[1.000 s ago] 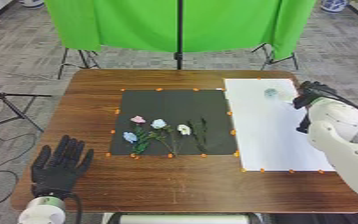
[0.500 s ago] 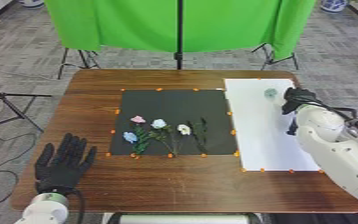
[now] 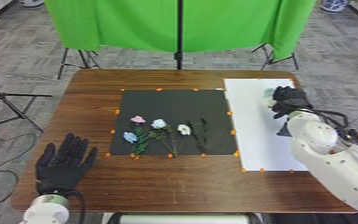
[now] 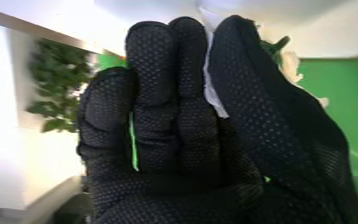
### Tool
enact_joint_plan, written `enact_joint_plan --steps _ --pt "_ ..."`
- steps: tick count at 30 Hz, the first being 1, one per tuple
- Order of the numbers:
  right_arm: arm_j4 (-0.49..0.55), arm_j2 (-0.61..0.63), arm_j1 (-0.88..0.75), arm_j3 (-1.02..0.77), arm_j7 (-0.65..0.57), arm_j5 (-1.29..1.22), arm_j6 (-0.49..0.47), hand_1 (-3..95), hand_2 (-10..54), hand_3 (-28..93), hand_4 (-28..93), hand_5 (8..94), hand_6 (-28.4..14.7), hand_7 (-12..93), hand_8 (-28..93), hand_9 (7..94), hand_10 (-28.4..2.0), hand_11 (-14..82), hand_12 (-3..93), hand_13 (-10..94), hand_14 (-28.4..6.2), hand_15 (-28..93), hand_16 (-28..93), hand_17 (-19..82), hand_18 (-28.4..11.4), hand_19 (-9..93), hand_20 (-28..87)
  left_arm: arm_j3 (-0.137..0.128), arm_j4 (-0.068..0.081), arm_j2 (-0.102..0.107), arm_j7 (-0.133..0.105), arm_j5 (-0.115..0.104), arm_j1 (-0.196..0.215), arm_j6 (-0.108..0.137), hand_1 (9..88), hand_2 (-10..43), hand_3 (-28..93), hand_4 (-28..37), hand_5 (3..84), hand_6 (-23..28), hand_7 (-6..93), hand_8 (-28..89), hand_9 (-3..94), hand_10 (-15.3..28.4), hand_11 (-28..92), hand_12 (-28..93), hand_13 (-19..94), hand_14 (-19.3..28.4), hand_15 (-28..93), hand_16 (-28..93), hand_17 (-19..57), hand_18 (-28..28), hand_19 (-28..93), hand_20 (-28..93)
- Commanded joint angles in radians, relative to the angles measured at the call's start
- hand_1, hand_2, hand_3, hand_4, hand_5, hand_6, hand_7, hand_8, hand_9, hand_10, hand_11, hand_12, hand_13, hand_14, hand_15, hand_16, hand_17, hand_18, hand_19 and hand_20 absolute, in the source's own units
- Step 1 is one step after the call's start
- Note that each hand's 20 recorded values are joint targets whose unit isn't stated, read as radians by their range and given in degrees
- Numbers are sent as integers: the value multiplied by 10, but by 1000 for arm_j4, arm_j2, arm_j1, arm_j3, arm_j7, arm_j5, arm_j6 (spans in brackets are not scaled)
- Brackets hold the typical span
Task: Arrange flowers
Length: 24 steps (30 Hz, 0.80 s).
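Over the white sheet (image 3: 262, 140), the right hand (image 3: 288, 95), fingers and thumb pinching a cream flower (image 4: 291, 65), just right of the translucent vase (image 3: 269, 92), probable insertion target

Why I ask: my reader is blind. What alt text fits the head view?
A robot's right hand holds a pale flower over a white sheet, near a glassy object. Four more flowers and greenery lie on a black mat on the wooden table; the open left hand is at left.
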State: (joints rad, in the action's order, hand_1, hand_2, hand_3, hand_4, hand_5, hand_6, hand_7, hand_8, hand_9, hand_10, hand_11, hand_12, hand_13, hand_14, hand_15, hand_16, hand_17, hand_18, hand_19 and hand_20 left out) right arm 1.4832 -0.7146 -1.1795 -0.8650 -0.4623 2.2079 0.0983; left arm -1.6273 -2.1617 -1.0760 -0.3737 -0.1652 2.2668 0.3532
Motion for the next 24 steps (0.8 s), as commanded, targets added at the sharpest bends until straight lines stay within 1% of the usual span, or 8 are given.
enact_joint_plan --steps 1,3,6,9,10,13,16,24 --pt "195 -21 129 80 100 52 -30 577 -74 648 -283 707 3 348 21 816 -97 157 443 683 -69 456 390 344 -203 786 419 6 10 6 9 6 20 2 274 186 733 -283 458 65 233 -121 424 143 355 126 332 143 494 -89 -46 141 408 167" --pt "218 -38 149 115 109 49 -57 568 -69 644 -283 706 1 341 19 807 -101 172 430 679 -77 467 374 342 -205 789 418 15 16 27 19 1 -4 12 274 186 733 -283 458 65 232 -121 424 144 354 126 332 143 493 -89 -46 141 409 167" --pt "217 -72 180 173 145 71 -89 564 -68 645 -283 705 -2 329 19 798 -103 184 414 676 -81 473 364 340 -207 792 417 33 30 47 29 14 -51 2 273 186 734 -283 458 65 232 -121 425 145 354 126 332 144 493 -89 -46 141 408 167" --pt "192 -116 203 231 163 90 -101 563 -70 649 -283 705 -2 322 20 798 -102 185 410 675 -82 475 360 340 -208 793 416 54 38 56 35 54 -90 1 273 186 733 -283 458 65 232 -120 425 145 354 125 331 144 494 -89 -47 141 408 167" --pt "185 -128 206 248 165 96 -110 564 -71 650 -283 705 -2 321 21 798 -102 184 411 674 -81 475 361 340 -208 793 416 59 41 57 43 59 -101 1 273 186 733 -283 458 66 231 -120 424 146 353 125 331 144 493 -88 -46 141 408 167" --pt "143 -156 223 306 206 172 -95 569 -73 652 -282 705 -3 317 24 799 -101 173 420 671 -80 472 367 339 -209 795 414 73 47 57 55 59 -120 -7 273 186 732 -283 459 65 230 -120 424 146 353 126 331 145 492 -88 -46 141 407 167" --pt "123 -167 231 346 196 187 -82 583 -83 660 -282 695 -6 310 22 800 -100 127 435 657 -72 448 387 334 -207 794 408 81 48 52 70 63 -129 -10 276 187 737 -283 458 66 229 -120 423 146 352 126 331 144 492 -88 -47 141 407 167" --pt "103 -175 219 352 185 237 -100 587 -92 674 -282 686 -6 288 4 792 -102 97 410 641 -69 426 402 330 -207 793 404 78 45 51 61 54 -128 -7 277 188 736 -283 454 65 228 -118 421 147 348 128 330 145 490 -87 -47 141 406 167"
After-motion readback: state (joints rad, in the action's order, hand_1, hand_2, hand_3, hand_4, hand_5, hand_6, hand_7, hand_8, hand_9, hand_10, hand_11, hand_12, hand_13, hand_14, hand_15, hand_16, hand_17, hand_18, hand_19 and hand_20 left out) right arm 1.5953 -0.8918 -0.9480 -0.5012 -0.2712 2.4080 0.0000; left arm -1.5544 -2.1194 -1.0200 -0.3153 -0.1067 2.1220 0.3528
